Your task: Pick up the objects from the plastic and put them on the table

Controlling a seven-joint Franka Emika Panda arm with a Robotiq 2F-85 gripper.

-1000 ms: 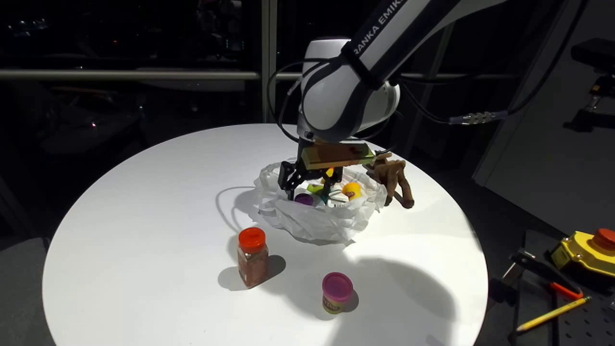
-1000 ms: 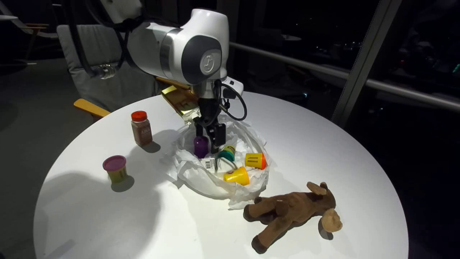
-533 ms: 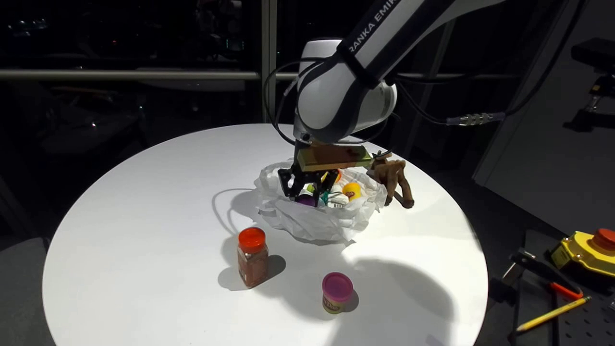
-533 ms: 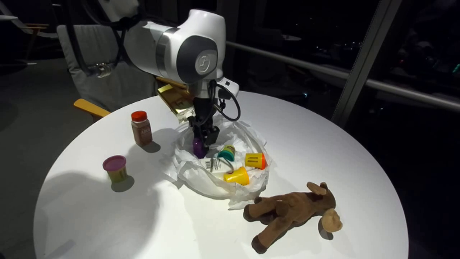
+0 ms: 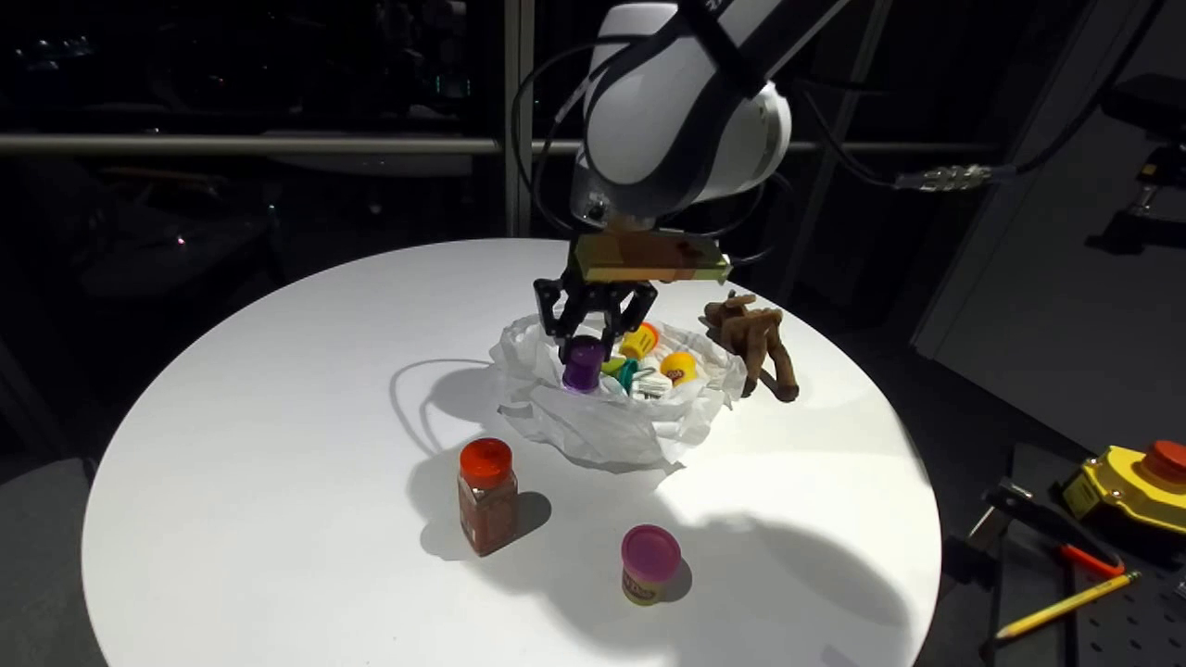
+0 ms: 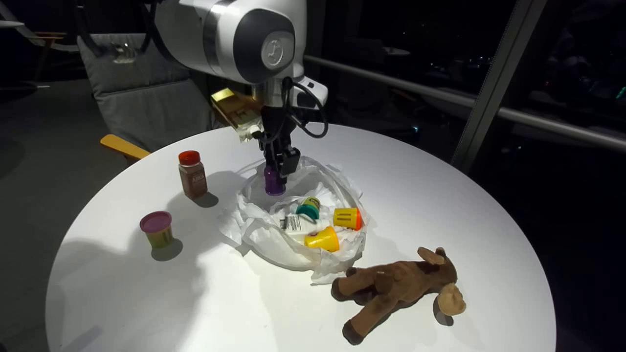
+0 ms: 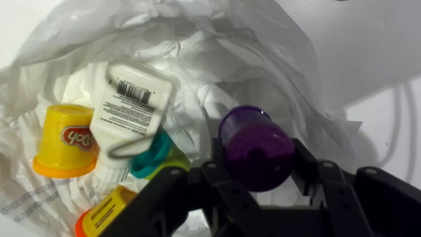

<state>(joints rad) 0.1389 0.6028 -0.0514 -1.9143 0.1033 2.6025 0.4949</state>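
Observation:
My gripper (image 7: pixel 257 146) is shut on a purple container (image 7: pixel 256 161), one finger against each side. In both exterior views the container (image 5: pixel 583 366) hangs over the left part of the plastic (image 6: pixel 279 254), still within its rim. Inside the plastic lie a white labelled bottle (image 7: pixel 130 108), a green tub with teal lid (image 6: pixel 309 208), a yellow tub (image 7: pixel 65 141) and a yellow tub with orange-red lid (image 6: pixel 346 218). On the white table (image 5: pixel 306 389) stand a red-capped jar (image 5: pixel 487 500) and a pink-lidded tub (image 5: pixel 649 565). The brown animal figure (image 6: pixel 401 283) lies there too.
A gold box (image 6: pixel 237 110) is fixed to the wrist of the arm. Beside the table, a dark side surface holds a yellow-and-red button box (image 5: pixel 1135 486) and a pencil (image 5: pixel 1066 607). A grey chair (image 6: pixel 142 98) stands behind the table.
The gripper has moved over the purple container, closed around it and lifted it from the bottom of the plastic. The other objects have stayed where they were.

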